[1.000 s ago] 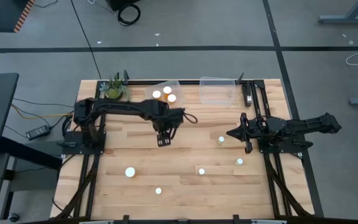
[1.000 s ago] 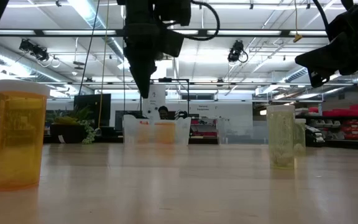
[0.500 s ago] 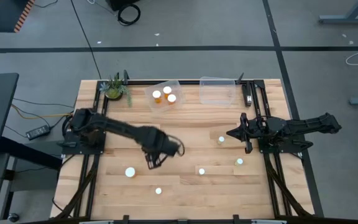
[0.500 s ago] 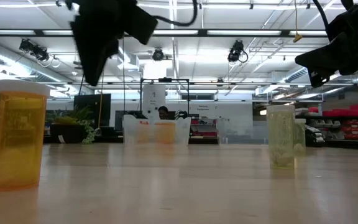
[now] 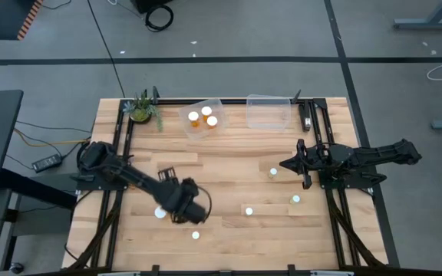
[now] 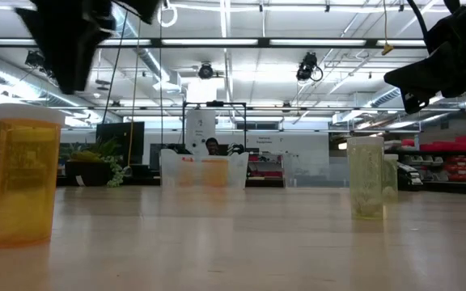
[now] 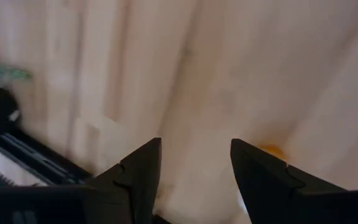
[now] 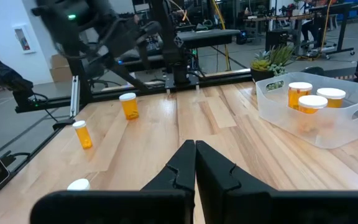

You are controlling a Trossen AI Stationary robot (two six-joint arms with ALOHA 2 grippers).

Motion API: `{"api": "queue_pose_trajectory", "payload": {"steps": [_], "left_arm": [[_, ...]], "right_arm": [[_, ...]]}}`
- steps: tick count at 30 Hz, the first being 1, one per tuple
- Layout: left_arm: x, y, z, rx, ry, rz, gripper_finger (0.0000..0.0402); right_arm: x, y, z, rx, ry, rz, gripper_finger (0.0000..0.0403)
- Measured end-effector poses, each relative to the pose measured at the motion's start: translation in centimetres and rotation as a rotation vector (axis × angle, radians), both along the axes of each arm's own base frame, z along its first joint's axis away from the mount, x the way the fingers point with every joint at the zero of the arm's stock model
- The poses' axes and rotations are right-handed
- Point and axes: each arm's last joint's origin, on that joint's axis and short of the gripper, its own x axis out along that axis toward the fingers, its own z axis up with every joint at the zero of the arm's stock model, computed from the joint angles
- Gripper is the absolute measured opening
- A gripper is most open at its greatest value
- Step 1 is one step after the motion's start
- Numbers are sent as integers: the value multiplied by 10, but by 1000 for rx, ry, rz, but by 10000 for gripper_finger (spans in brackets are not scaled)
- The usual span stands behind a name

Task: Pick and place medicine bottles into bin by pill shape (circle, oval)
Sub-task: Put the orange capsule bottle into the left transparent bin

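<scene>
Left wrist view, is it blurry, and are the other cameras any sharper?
Left wrist view: smeared, the table streaky, only the open left gripper crisp. Low view: near bottle sharp, the dark arm above it blurred. High and right wrist views: sharp.

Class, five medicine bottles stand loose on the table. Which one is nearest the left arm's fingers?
The bottle at the table's left, just beside the left gripper. The other four stand farther off, toward the middle and right.

Robotics laboratory in a large industrial hall: a wooden table (image 5: 229,184) on grey concrete floor (image 5: 229,46), ceiling strip lights (image 6: 298,42) at twelve o'clock, red shelving (image 6: 451,166) at three o'clock, workbenches (image 8: 210,37) beyond.
</scene>
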Motion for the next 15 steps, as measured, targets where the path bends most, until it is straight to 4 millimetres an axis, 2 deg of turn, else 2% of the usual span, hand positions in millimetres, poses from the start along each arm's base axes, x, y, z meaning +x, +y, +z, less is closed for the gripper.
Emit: {"api": "queue_pose_trajectory", "payload": {"steps": [9, 15], "left_arm": [[-19, -44, -2, -60, -100, 65, 198], [-30, -60, -2, -55, -119, 63, 201]], "right_arm": [[0, 0, 0, 0, 0, 0, 19], [0, 0, 0, 0, 0, 0, 19]]}}
